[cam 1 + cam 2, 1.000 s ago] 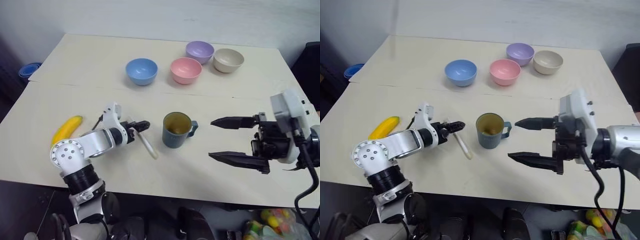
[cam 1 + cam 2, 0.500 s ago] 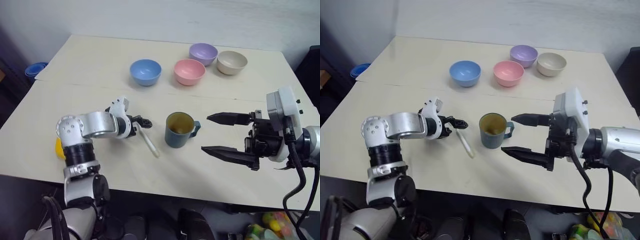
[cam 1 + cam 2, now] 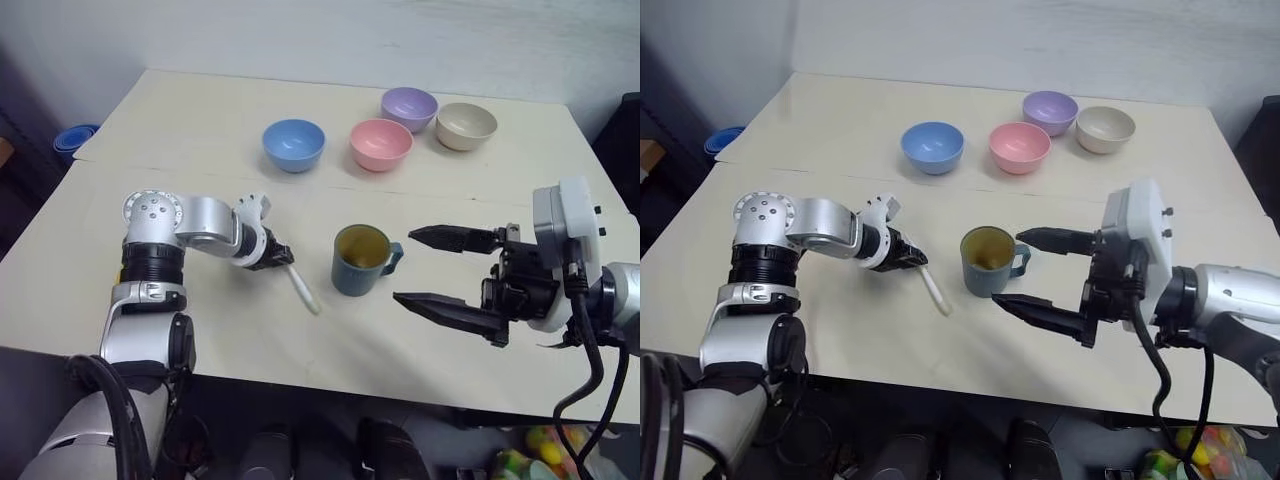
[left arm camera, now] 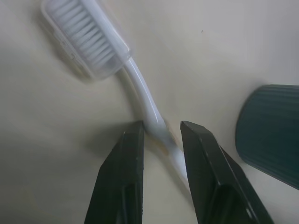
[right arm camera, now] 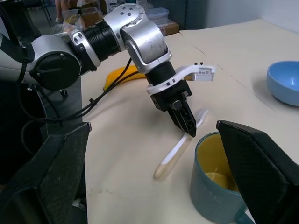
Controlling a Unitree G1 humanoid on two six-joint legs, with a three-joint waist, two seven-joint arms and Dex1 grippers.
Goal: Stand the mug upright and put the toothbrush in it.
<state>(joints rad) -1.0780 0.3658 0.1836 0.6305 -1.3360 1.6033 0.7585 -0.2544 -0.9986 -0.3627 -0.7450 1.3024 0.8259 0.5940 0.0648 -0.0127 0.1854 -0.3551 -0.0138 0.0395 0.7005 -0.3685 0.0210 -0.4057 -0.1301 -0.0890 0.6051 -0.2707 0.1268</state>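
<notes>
Mug [image 3: 360,259] upright: done. Toothbrush [image 4: 140,93] flat on worktop [image 3: 180,120], straddled by narrowed left claw [image 4: 161,140], not yet gripped/lifted. Right claw [image 3: 440,270] wide, empty, beside mug.

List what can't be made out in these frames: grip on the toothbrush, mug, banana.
- Left gripper on toothbrush: left wrist view shows fingers either side of the handle; actual clamping unclear.
- Mug handle: partly out of frame in right wrist view.
- Banana: partly hidden behind the left arm, right wrist view.
- Right gripper open beside the mug.
</notes>
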